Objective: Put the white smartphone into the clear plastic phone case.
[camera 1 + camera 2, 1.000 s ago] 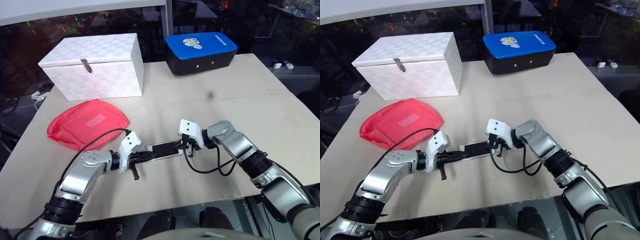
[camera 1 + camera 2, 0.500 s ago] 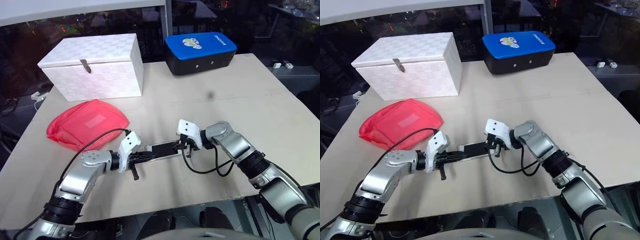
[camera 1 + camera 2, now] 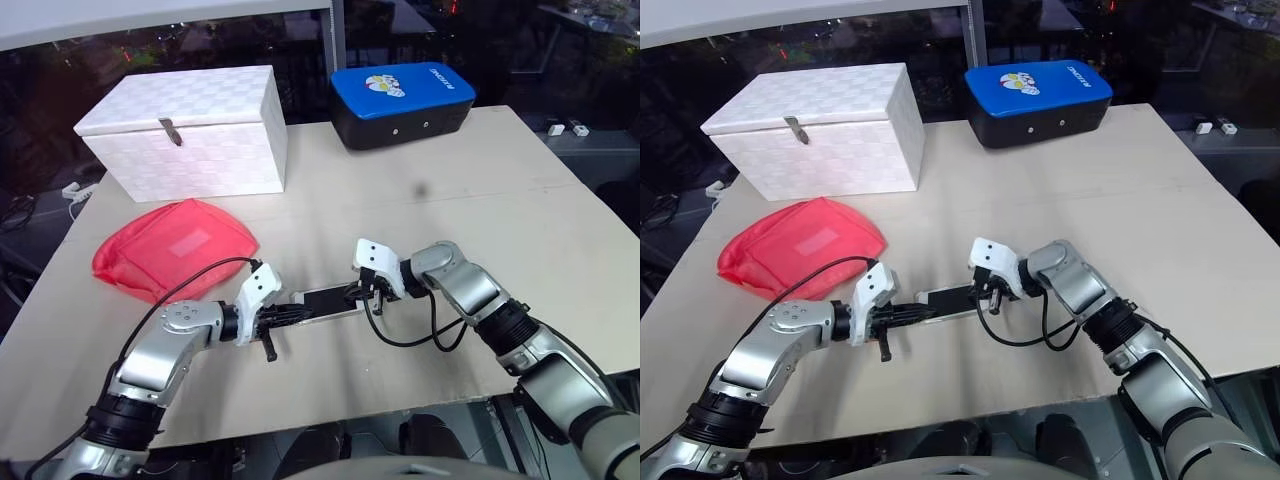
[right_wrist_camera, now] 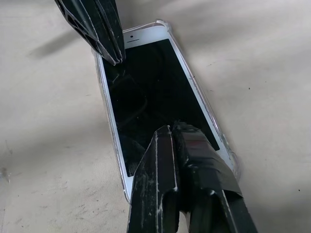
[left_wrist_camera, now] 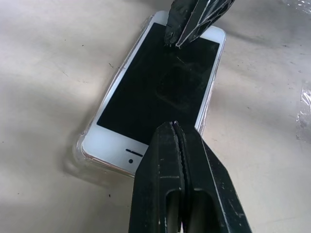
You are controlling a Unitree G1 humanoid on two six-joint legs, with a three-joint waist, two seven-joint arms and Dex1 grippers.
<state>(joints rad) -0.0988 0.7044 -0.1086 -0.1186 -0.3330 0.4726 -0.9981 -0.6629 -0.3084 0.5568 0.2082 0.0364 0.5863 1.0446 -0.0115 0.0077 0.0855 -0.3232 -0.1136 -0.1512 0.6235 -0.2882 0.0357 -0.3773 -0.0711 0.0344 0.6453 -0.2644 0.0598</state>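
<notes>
The white smartphone (image 5: 160, 90) lies flat, screen up, on the beige table between my two arms, also visible as a dark slab (image 3: 328, 300). The clear plastic phone case (image 5: 80, 148) surrounds it; its shiny rim shows around the phone's edges and corners (image 4: 232, 162). My left gripper (image 5: 175, 131) is shut, its tips resting over the phone's left end. My right gripper (image 4: 170, 132) is shut too, its tips pressing on the screen near the right end. Neither holds anything.
A red mesh bag (image 3: 175, 247) lies left of the phone. A white latched box (image 3: 185, 130) stands at the back left and a blue-lidded black case (image 3: 400, 100) at the back centre. The table's front edge (image 3: 330, 415) runs close below my arms.
</notes>
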